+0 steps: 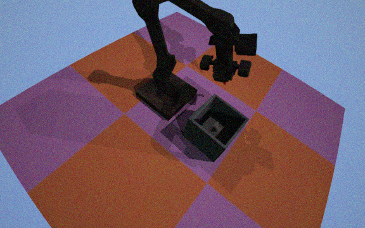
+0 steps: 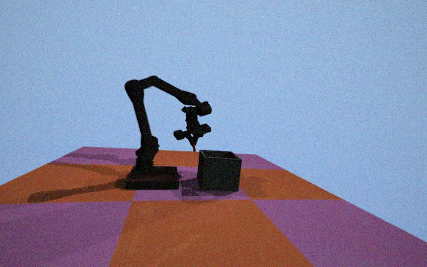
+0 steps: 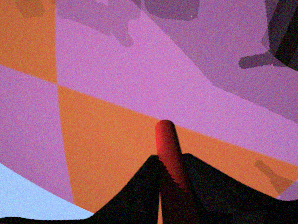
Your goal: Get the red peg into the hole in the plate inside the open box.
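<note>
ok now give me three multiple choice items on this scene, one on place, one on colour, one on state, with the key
1. Where is the peg?
a) inside the box
b) in the hand
c) on the arm's base

2. What colour is the peg?
a) red
b) green
c) yellow

3. How is the box?
a) lidded
b) tipped over
c) upright and open

1 b: the wrist view shows it between the fingers
2 a: its tip shows red there
3 c: the top view looks down into it

Purple and orange checkered floor (image 1: pixel 122 158) (image 2: pixel 206 230) (image 3: pixel 110 75); dark box (image 1: pixel 203 140) (image 2: pixel 219 172) and seemingly arm base (image 1: pixel 152 102) (image 2: pixel 152 184) on it.
</note>
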You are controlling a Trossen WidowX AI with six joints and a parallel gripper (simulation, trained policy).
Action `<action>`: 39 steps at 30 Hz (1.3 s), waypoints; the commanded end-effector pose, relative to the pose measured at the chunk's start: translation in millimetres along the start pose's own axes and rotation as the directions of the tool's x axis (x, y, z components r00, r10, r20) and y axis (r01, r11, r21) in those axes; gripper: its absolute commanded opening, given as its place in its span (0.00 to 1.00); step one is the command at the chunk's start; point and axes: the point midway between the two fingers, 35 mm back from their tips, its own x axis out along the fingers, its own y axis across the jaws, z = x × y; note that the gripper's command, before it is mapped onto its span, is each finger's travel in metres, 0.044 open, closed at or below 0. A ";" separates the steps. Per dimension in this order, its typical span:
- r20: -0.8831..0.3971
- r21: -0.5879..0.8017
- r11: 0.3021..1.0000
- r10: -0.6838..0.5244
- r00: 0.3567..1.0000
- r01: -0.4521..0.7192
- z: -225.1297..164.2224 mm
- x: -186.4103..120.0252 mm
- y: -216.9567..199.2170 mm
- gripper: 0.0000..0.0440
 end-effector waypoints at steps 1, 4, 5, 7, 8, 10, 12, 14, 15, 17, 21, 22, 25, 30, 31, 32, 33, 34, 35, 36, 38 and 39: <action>0.027 -0.018 0.998 0.053 0.998 -0.053 6.2 -20.6 9.7 0.00; 0.055 -0.027 0.996 0.089 0.994 -0.088 13.6 -37.3 16.9 0.00; 0.066 -0.029 0.995 0.100 0.993 -0.098 16.5 -42.8 19.1 0.00; 0.090 -0.032 0.993 0.118 0.989 -0.116 22.8 -53.2 22.9 0.00; 0.102 -0.033 0.992 0.125 0.987 -0.122 26.1 -58.0 24.4 0.00; 0.127 -0.033 0.991 0.135 0.983 -0.132 33.4 -66.5 26.7 0.00; 0.152 -0.030 0.990 0.140 0.978 -0.137 41.4 -73.2 28.2 0.00; 0.177 -0.023 0.990 0.139 0.974 -0.137 49.9 -78.4 28.8 0.00; 0.189 -0.019 0.991 0.137 0.972 -0.136 54.1 -80.5 28.6 0.00; 0.210 -0.009 0.992 0.127 0.969 -0.128 62.5 -83.7 27.8 0.00; 0.244 0.014 0.994 0.100 0.965 -0.106 78.6 -87.4 25.0 0.00; 0.250 0.020 0.995 0.092 0.964 -0.100 82.5 -87.9 24.3 0.00; 0.265 0.038 0.996 0.070 0.962 -0.083 93.5 -89.2 22.8 0.00; 0.280 0.066 0.996 0.036 0.959 -0.056 110.4 -90.0 21.3 0.00; 0.282 0.071 0.996 0.030 0.959 -0.052 113.6 -90.1 21.2 0.00; 0.283 0.076 0.996 0.023 0.959 -0.047 116.7 -90.0 21.0 0.00; 0.284 0.081 0.996 0.017 0.959 -0.042 119.8 -89.9 20.8 0.00; 0.285 0.086 0.996 0.011 0.959 -0.037 122.9 -89.7 20.6 0.00; 0.285 0.091 0.995 0.005 0.959 -0.032 125.8 -89.4 20.5 0.00; 0.285 0.095 0.995 -0.001 0.959 -0.027 128.7 -89.1 20.3 0.00; 0.284 0.103 0.994 -0.012 0.959 -0.018 134.3 -88.2 20.0 0.00; 0.283 0.107 0.994 -0.017 0.959 -0.014 137.0 -87.7 19.9 0.00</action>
